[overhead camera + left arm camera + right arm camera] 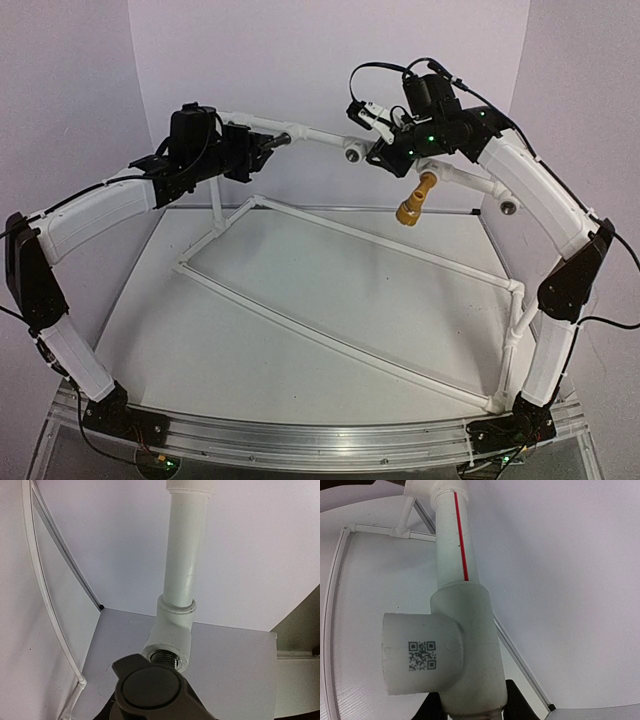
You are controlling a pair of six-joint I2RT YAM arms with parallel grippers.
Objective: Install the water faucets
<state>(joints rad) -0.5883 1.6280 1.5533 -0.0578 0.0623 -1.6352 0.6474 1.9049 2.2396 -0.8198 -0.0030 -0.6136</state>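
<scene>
Faucets first, from the top view: the matte black lever-handled faucet (273,144) sits clamped in the left gripper (258,148) at far left, its tip at a white pipe (318,134) end. The brass-yellow ribbed faucet (414,198) hangs under the right gripper (408,160). Left wrist view: the black faucet (150,687) lies just before a threaded metal socket (167,658). Right wrist view: dark fingers (516,707) clamp a white T-shaped fitting (465,645).

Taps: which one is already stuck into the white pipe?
The brass-yellow tap, hanging from the white pipe by the right gripper; the black tap merely faces an open socket.
</scene>
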